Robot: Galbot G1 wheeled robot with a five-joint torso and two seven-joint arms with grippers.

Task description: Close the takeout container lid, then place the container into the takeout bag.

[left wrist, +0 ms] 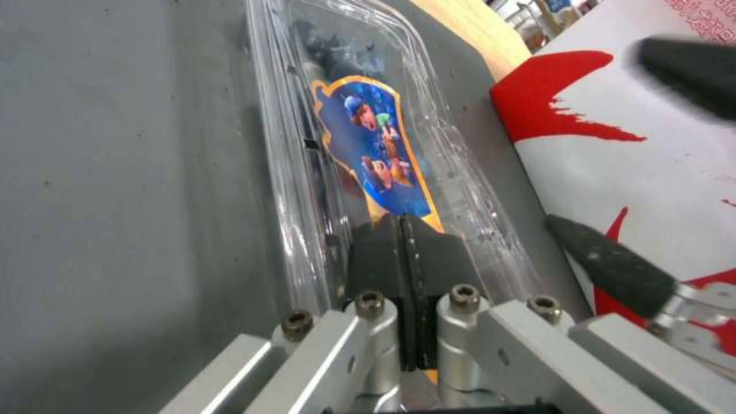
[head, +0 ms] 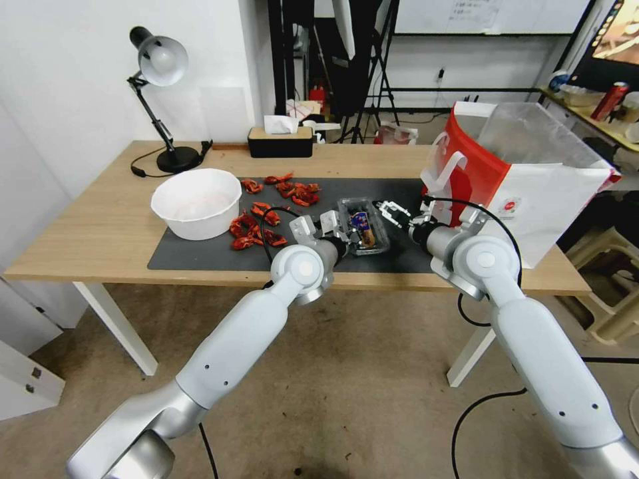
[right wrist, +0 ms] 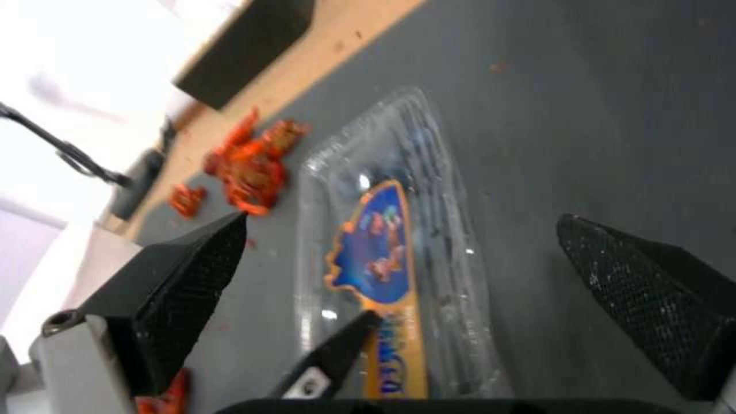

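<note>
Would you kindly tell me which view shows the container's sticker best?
The left wrist view: the sticker is near and sharp. The right wrist view shows it blurrier; the head view shows it tiny.

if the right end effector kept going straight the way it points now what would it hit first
Most likely the takeout container: the right end effector, open, points across the mat at its side, with nothing between. Depth is unclear; the left end effector on the container is close too.
</note>
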